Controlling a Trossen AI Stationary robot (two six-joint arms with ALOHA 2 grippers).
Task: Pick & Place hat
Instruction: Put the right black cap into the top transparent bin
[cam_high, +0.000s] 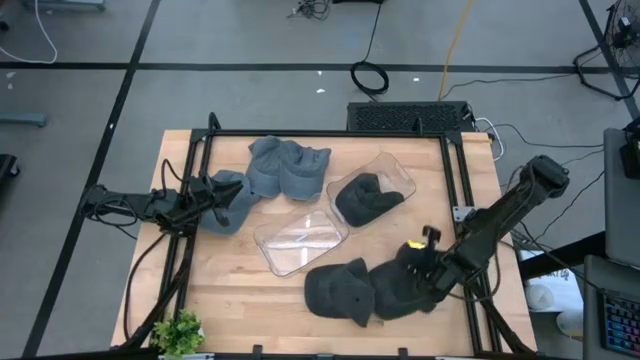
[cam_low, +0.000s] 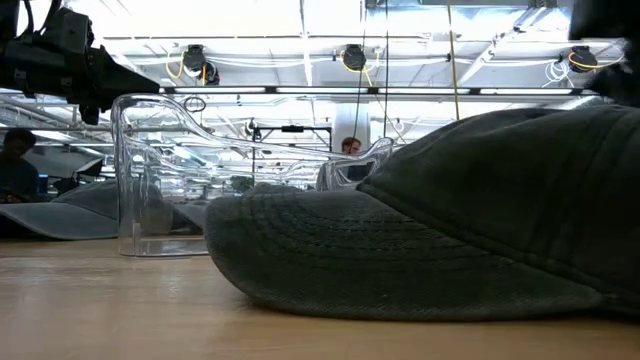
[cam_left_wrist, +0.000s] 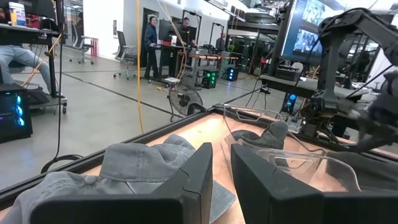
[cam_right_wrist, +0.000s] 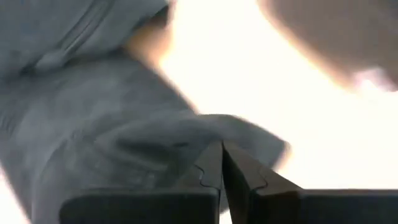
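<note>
Two dark hats lie side by side near the table's front right, one to the left (cam_high: 338, 290) and one to the right (cam_high: 400, 288); the low view shows one (cam_low: 450, 230) close up, resting on its brim. My right gripper (cam_high: 412, 272) (cam_right_wrist: 221, 144) is shut, slanting down over the right-hand one. A third dark hat (cam_high: 368, 198) sits in a clear bin (cam_high: 400, 175). Grey-blue hats (cam_high: 287, 165) lie at the far middle. My left gripper (cam_high: 212, 192) (cam_left_wrist: 221, 149) waits level at the left edge, narrowly open, above another grey-blue hat (cam_high: 232, 205). My right gripper's shut fingertips (cam_right_wrist: 211, 163) point down at the grey cloth of the dark hat (cam_right_wrist: 112, 124) from above. The view is blurred, and I cannot tell whether they touch it.
An empty clear bin (cam_high: 300, 240) (cam_low: 160, 180) lies on the wood between the hats. A small green plant (cam_high: 178, 332) stands at the near left corner. A black frame (cam_high: 330, 133) borders the table. People stand in the room beyond.
</note>
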